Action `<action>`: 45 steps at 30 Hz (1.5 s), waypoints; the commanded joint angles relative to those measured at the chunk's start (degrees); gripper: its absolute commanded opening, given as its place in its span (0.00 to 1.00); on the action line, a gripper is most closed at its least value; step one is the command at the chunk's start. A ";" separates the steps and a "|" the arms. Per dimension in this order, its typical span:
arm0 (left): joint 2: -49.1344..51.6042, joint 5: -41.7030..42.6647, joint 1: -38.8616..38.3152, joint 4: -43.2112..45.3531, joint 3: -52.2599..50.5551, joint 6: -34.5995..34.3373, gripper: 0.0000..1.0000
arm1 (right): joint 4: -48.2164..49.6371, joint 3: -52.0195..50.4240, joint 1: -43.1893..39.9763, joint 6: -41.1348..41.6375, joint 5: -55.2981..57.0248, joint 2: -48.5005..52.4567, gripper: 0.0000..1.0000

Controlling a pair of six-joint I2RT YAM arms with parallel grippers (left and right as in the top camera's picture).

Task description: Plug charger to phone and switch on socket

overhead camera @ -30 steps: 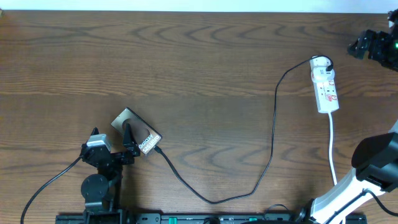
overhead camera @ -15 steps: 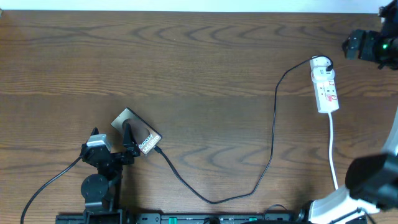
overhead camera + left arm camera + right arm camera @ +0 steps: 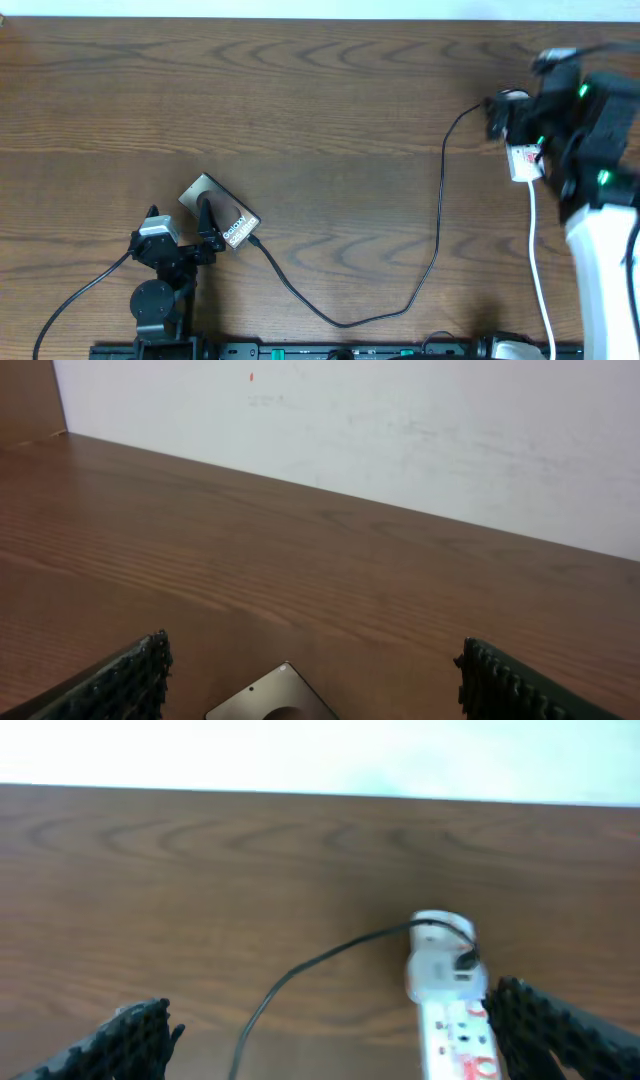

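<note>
The phone (image 3: 232,225) lies slanted at the front left, with its white label end toward the right. The black charger cable (image 3: 438,220) runs from a plug tip at that label end, loops along the front, then rises to the far end of the white socket (image 3: 522,162). My left gripper (image 3: 180,218) is open, well above the table, with only the right finger over the phone's left edge. My right gripper (image 3: 520,118) is open above the socket and hides most of it. In the right wrist view the socket (image 3: 450,995) lies by the right finger (image 3: 340,1035), and the cable (image 3: 300,975) leads off to the left.
The socket's white cord (image 3: 537,250) runs toward the front edge beside my right arm (image 3: 600,200). A black rail (image 3: 300,352) lines the front edge. A white wall (image 3: 400,430) stands behind the table's far edge.
My right arm has swung from the far right corner leftward and now covers the socket. The left arm, phone and cable have not moved.
</note>
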 commanded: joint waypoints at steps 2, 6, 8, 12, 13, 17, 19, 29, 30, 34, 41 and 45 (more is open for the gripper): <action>-0.35 0.15 0.24 -2.60 -0.57 0.50 0.90 | 2.32 -9.29 3.08 -0.20 0.04 -10.95 0.99; -0.35 0.17 0.24 -2.60 -0.57 0.50 0.89 | 2.54 -16.70 4.22 -0.17 -0.26 -20.09 0.99; -0.35 0.17 0.24 -2.60 -0.57 0.50 0.89 | 2.99 -20.04 4.24 -0.17 -0.37 -24.81 0.99; -0.35 0.17 0.24 -2.60 -0.57 0.50 0.89 | 6.91 -26.64 4.24 -0.17 -0.39 -33.77 0.99; -0.35 0.17 0.24 -2.60 -0.57 0.50 0.90 | 8.17 -28.39 4.24 -0.17 -0.39 -35.95 0.99; -0.35 0.17 0.24 -2.60 -0.57 0.50 0.89 | 13.27 -34.42 4.24 -0.20 -1.75 -42.71 0.99; -0.35 0.17 0.24 -2.60 -0.57 0.50 0.89 | 16.37 -37.57 4.26 -0.17 -2.91 -45.97 0.99; -0.35 0.17 0.24 -2.60 -0.57 0.50 0.90 | 30.58 -54.86 4.26 -0.22 -6.78 -61.66 0.99; -0.35 0.17 0.24 -2.60 -0.57 0.50 0.89 | 31.76 -56.39 4.26 -0.22 -6.82 -62.75 0.99; -0.35 0.17 0.24 -2.60 -0.57 0.50 0.90 | 37.11 -63.25 4.26 -0.24 -6.82 -67.84 0.99; -0.35 0.17 0.24 -2.60 -0.57 0.50 0.90 | 30.64 -63.49 4.42 -3.89 -7.50 -71.17 0.99; -0.35 0.17 0.24 -2.60 -0.57 0.50 0.90 | 23.93 -63.49 4.42 0.04 -3.10 -71.17 0.99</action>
